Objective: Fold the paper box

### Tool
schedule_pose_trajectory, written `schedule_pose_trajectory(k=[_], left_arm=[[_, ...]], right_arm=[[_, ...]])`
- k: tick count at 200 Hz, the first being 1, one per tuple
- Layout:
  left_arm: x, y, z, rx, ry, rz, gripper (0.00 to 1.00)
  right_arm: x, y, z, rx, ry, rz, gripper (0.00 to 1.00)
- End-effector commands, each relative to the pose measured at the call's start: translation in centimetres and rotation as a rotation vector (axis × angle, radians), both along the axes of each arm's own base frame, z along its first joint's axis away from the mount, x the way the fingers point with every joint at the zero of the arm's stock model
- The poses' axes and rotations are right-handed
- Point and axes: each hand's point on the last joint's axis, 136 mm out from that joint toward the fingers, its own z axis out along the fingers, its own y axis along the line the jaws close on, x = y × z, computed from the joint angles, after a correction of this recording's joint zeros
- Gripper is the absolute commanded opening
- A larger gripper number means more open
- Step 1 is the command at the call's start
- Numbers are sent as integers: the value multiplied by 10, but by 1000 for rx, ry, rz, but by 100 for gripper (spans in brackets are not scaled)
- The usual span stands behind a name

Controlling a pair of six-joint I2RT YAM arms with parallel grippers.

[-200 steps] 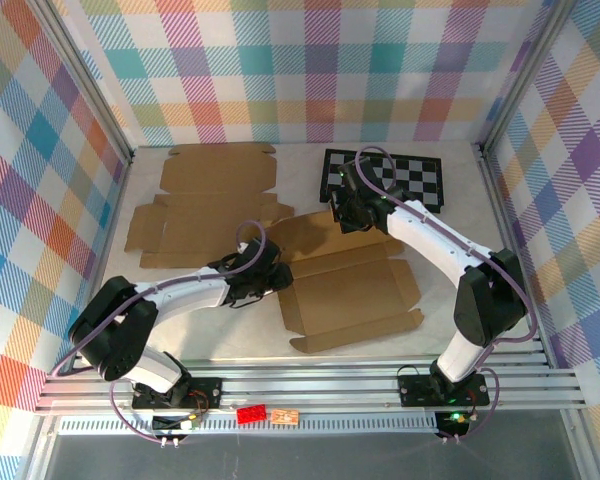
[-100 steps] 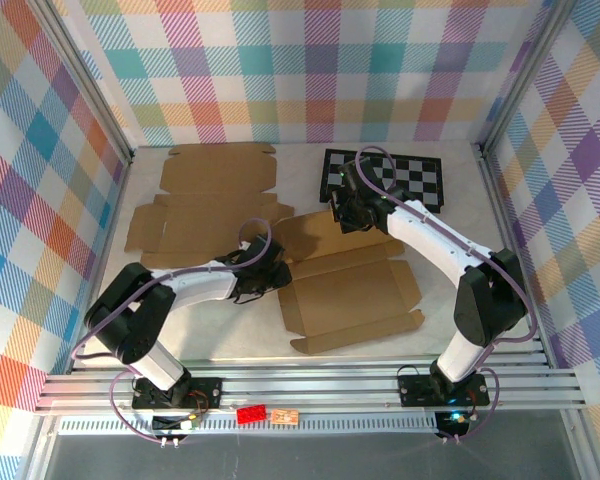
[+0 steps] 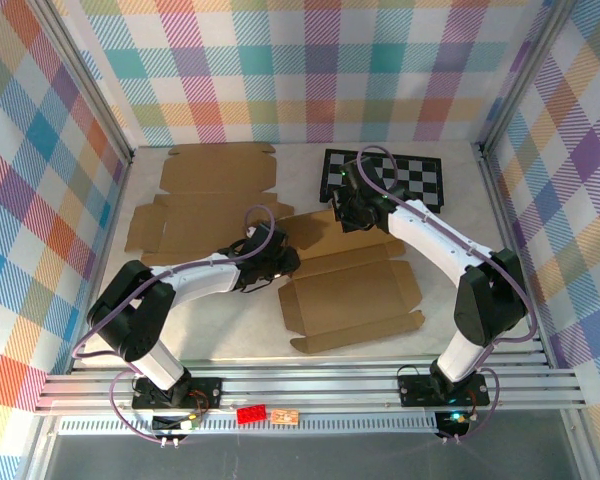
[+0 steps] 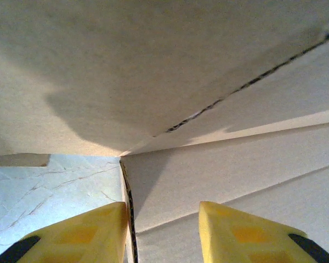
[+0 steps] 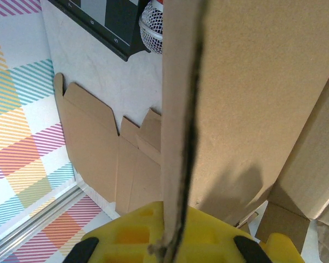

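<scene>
Box (image 3: 350,300) lies flat mid-table; flap-raising seems to be under way. Left gripper (image 4: 163,219) sits part-open astride its left edge, nothing pinched. Farther back, right gripper (image 5: 170,244) clamps rear flap (image 5: 178,109) upright. Next, probably: left opens wider again.

Bright, even light, soft shadow on the paper box (image 4: 98,109), close-up wrist views slightly blurred.
</scene>
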Motion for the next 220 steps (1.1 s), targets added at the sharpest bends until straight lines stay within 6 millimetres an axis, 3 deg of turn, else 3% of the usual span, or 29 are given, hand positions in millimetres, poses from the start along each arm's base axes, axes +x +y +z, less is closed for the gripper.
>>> schedule_pose_trajectory(k=[1,54,78,121,144,164,187,209,220], left_arm=[[2,-18,6,-33,-10,-40,38],[6,-41,1,-34,-9,-98,38],[5,-35,9,-5,-24,-92,42],[-23,4,64,49,-119,-107,62],[-47,29,88,63,-163,-161,63],[-54,52,112,29,-220,-177,62],[-41,94,122,53,-262,-114,55],[-11,127,112,88,-246,-46,42],[6,133,105,133,-246,-72,39]], right_arm=[[9,5,10,30,-20,-7,0],[8,4,10,31,-18,-9,0],[8,4,10,31,-20,-13,0],[9,1,14,28,-36,-25,0],[12,0,15,32,-46,-24,0],[14,0,15,34,-49,-22,0],[14,0,18,36,-53,-20,0],[14,0,20,38,-58,-13,0],[15,-1,22,38,-66,-7,0]])
